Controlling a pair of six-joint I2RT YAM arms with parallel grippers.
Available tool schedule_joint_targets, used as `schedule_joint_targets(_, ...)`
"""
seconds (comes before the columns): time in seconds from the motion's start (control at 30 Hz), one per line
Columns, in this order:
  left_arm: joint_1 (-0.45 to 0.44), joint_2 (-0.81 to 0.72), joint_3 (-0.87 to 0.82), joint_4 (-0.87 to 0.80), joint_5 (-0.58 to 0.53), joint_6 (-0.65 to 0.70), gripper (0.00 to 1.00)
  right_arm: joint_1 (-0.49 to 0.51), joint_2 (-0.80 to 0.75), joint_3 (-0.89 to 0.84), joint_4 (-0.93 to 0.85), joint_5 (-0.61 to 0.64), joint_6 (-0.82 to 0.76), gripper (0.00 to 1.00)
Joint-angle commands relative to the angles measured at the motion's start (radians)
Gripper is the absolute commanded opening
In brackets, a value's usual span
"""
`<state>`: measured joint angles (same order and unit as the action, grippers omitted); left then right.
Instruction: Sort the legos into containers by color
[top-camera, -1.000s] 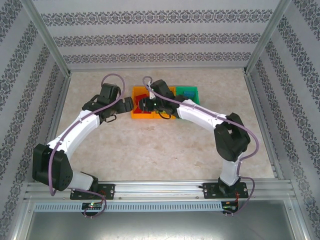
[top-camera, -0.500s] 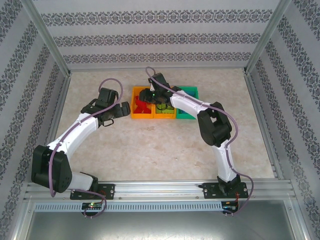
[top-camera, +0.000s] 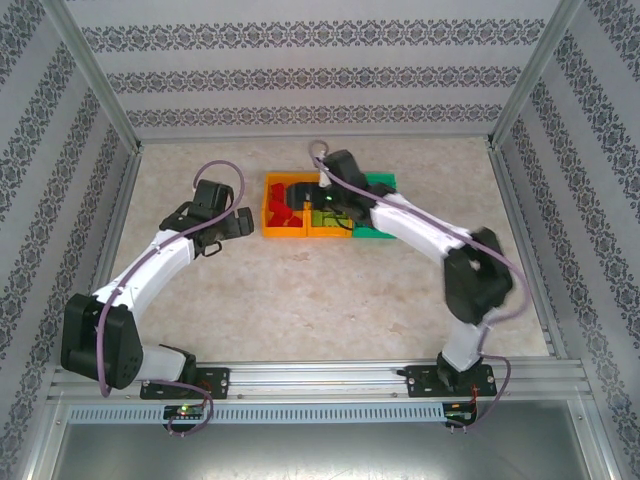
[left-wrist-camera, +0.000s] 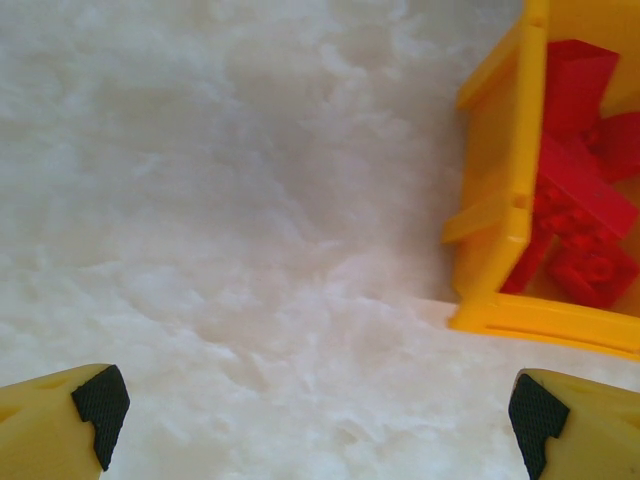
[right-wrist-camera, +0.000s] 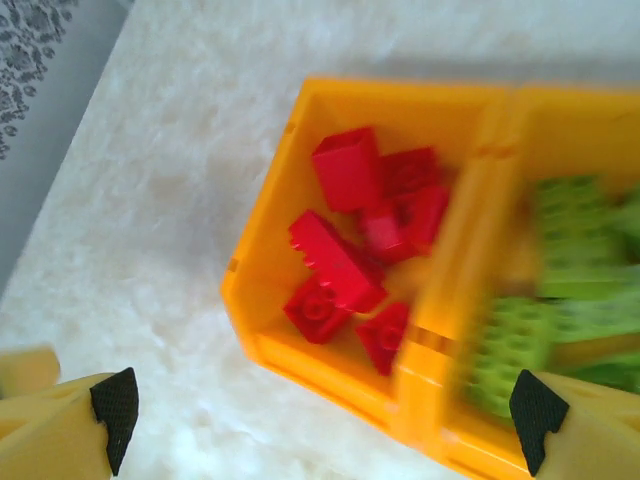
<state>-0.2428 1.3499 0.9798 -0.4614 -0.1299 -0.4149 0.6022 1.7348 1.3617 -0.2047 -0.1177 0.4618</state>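
Three joined containers stand at the back middle of the table: a left orange bin (top-camera: 268, 208), a middle orange bin (top-camera: 318, 232) and a green bin (top-camera: 380, 183). Red legos (right-wrist-camera: 350, 240) lie in the left orange bin (right-wrist-camera: 275, 215). Lime green legos (right-wrist-camera: 560, 280), blurred, lie in the middle orange bin (right-wrist-camera: 560, 120). My right gripper (top-camera: 335, 205) hangs over the divider between the left and middle bins, open (right-wrist-camera: 320, 420), with nothing between its fingers. My left gripper (top-camera: 240, 222) stands open (left-wrist-camera: 315, 425) over bare table, just left of the left bin (left-wrist-camera: 500, 200) with its red legos (left-wrist-camera: 580, 220).
The right arm (top-camera: 420, 230) lies across the green bin and hides much of it. Patterned walls and metal frame posts (top-camera: 100, 90) close in the table on three sides. Open tabletop (top-camera: 320, 300) stretches in front of the bins.
My right gripper has opened and shifted right, from over the red bin to over the divider beside the middle bin. My left gripper has drawn back a little to the left.
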Motion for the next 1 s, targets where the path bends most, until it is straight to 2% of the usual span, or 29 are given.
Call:
schedule_joint_targets(0.0,0.031,-0.06,-0.07,0.11,-0.153,0.118,0.99,-0.031,-0.248,-0.231,0.071,0.33,-0.326,0.98)
schedule_joint_targets(0.07,0.052,-0.089,-0.143,0.209,-0.216,0.165,0.99,-0.086,-0.373,-0.416,0.173,0.461,-0.435,0.98)
schedule_joint_targets(0.1,0.065,-0.106,-0.187,0.268,-0.237,0.185,0.99,-0.138,-0.433,-0.511,0.231,0.471,-0.463,0.98)
schedule_joint_targets(0.17,0.081,-0.126,-0.278,0.423,-0.265,0.229,0.99,-0.273,-0.524,-0.676,0.342,0.421,-0.462,0.98)
schedule_joint_targets(0.2,0.086,-0.129,-0.332,0.514,-0.275,0.256,0.99,-0.349,-0.56,-0.76,0.424,0.357,-0.447,0.98)
schedule_joint_targets(0.27,0.093,-0.118,-0.433,0.709,-0.275,0.315,0.99,-0.458,-0.577,-0.883,0.6,0.25,-0.436,0.98)
schedule_joint_targets(0.3,0.096,-0.097,-0.482,0.808,-0.265,0.335,0.99,-0.489,-0.561,-0.925,0.68,0.239,-0.44,0.98)
schedule_joint_targets(0.4,0.116,-0.014,-0.551,0.974,-0.221,0.347,0.99,-0.509,-0.465,-0.968,0.835,0.242,-0.453,0.98)
schedule_joint_targets(0.47,0.126,0.003,-0.527,0.962,-0.171,0.376,0.99,-0.502,-0.393,-0.97,0.926,0.278,-0.469,0.98)
schedule_joint_targets(0.5,0.13,0.013,-0.557,1.061,-0.148,0.39,0.99,-0.5,-0.381,-0.96,0.918,0.281,-0.493,0.98)
schedule_joint_targets(0.53,0.144,0.024,-0.586,1.15,-0.122,0.391,0.99,-0.509,-0.353,-0.961,0.945,0.282,-0.485,0.98)
schedule_joint_targets(0.67,0.204,0.074,-0.611,1.258,-0.013,0.392,0.99,-0.559,-0.216,-0.994,1.149,0.238,-0.433,0.98)
schedule_joint_targets(0.73,0.209,0.143,-0.635,1.366,-0.01,0.39,0.99,-0.56,-0.238,-0.976,1.076,0.225,-0.44,0.98)
schedule_joint_targets(0.77,0.209,0.185,-0.633,1.394,0.012,0.399,1.0,-0.562,-0.226,-0.982,1.107,0.22,-0.438,0.98)
schedule_joint_targets(0.8,0.209,0.221,-0.614,1.403,0.036,0.414,1.0,-0.563,-0.226,-0.983,1.109,0.22,-0.438,0.98)
schedule_joint_targets(0.87,0.22,0.203,-0.574,1.293,0.062,0.406,0.99,-0.566,-0.23,-0.976,1.091,0.211,-0.437,0.98)
schedule_joint_targets(0.9,0.228,0.22,-0.58,1.335,0.069,0.403,0.99,-0.566,-0.228,-0.98,1.098,0.209,-0.437,0.98)
schedule_joint_targets(0.97,0.231,0.21,-0.572,1.306,0.076,0.399,0.99,-0.567,-0.232,-0.98,1.094,0.207,-0.438,0.98)
